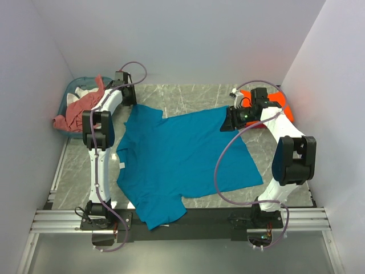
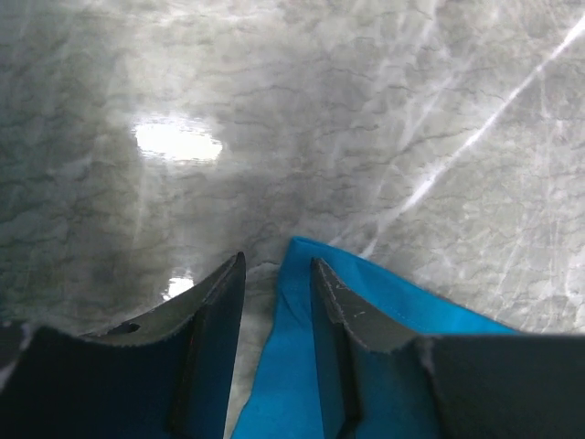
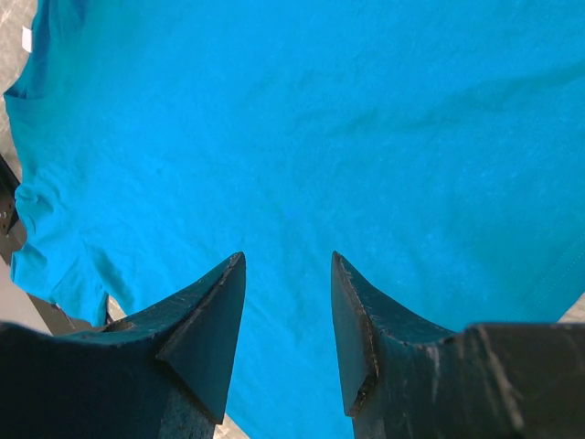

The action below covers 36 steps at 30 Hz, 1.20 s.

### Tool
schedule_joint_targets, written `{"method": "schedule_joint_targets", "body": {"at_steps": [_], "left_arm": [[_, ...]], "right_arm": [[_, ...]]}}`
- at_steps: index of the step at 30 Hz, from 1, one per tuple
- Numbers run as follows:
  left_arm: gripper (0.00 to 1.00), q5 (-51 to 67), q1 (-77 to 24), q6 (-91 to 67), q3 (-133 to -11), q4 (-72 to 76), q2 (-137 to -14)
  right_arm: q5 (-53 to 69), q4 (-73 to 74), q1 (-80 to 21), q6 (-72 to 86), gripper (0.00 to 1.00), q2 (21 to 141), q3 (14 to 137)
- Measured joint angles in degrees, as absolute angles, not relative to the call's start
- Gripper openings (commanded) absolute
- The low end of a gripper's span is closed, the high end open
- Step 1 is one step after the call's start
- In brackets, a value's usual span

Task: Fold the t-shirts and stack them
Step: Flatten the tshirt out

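Note:
A teal-blue t-shirt [image 1: 182, 154] lies spread flat on the marble table, its small white neck tag [image 1: 121, 166] at the left. My left gripper [image 1: 130, 98] is down at the shirt's far left corner. In the left wrist view its jaws [image 2: 277, 265] stand apart, with the cloth's edge [image 2: 302, 366] lying between them against the right finger. My right gripper [image 1: 231, 119] is at the shirt's far right corner, open [image 3: 288, 261] over the teal-blue cloth [image 3: 302, 119]. An orange t-shirt [image 1: 283, 105] lies behind the right arm. A salmon-pink t-shirt [image 1: 80, 111] is heaped in the basket.
A teal plastic basket [image 1: 77, 84] stands at the far left corner beside the left arm. White walls close in the table on the left, back and right. The shirt's near sleeve hangs over the black rail [image 1: 205, 216] at the table's front edge.

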<state>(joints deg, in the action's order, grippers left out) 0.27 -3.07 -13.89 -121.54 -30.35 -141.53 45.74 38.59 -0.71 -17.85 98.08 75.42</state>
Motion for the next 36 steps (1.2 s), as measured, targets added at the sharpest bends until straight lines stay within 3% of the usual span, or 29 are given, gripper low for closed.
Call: {"method": "schedule_joint_targets", "body": {"at_steps": [9, 18, 25, 36], "left_arm": [[0.33, -3.44, -6.02, -12.75, -122.39, -31.18, -142.06], [0.00, -8.62, -7.84, -12.93, -122.76, -31.38, -142.34], [0.00, -8.67, -7.86, -13.19, -121.80, -30.96, -141.58], [0.00, -7.16, -7.79, -14.81, -108.57, -27.27, -128.68]], "right_arm": [[45.78, 38.68, -0.71, -17.85, 0.49, 98.61, 75.42], [45.95, 38.83, -0.71, -17.87, 0.49, 98.63, 75.42], [44.03, 40.73, -1.06, -17.85, 0.49, 101.10, 78.46], [26.81, 46.04, -2.50, -15.66, 0.47, 126.26, 113.21]]}}
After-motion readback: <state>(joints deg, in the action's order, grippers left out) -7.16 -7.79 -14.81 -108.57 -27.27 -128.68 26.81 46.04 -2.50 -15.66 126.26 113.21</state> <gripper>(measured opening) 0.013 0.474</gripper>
